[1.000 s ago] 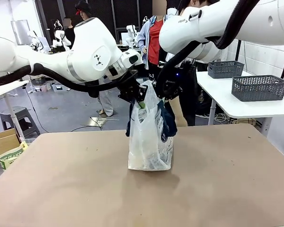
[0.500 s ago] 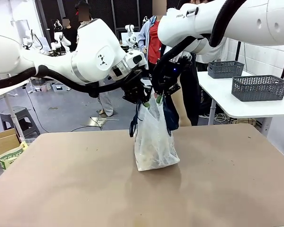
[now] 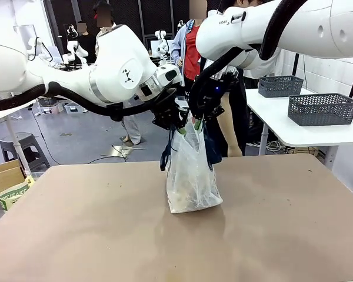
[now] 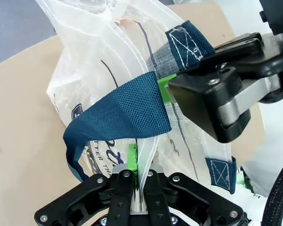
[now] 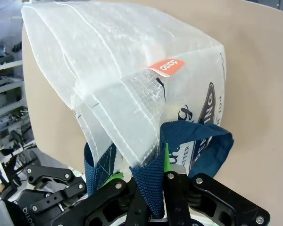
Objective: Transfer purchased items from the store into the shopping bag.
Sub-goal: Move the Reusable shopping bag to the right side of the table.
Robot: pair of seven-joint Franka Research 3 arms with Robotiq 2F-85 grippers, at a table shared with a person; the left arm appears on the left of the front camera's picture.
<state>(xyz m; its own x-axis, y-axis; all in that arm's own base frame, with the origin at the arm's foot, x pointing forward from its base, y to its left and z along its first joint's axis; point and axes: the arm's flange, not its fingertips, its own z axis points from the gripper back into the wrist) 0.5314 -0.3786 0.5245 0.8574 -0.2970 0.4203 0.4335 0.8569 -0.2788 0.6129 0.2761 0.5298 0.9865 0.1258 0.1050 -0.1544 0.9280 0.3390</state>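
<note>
Shopping bag point(image 3: 191, 176): upright over table point(image 3: 282, 223) — top pinched
Left gripper point(image 3: 175, 124): clamped on bag rim
Right gripper point(image 3: 198, 120): clamped on navy strap point(image 5: 148, 188)

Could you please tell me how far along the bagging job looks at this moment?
Done, apparently: tan shapes show through the shopping bag, so goods seem to be inside. In hand: the left gripper is shut on the bag's white top edge, the right gripper on a navy handle, holding it upright over the table. Left: unclear; the grey baskets on the side table hide their contents.
</note>
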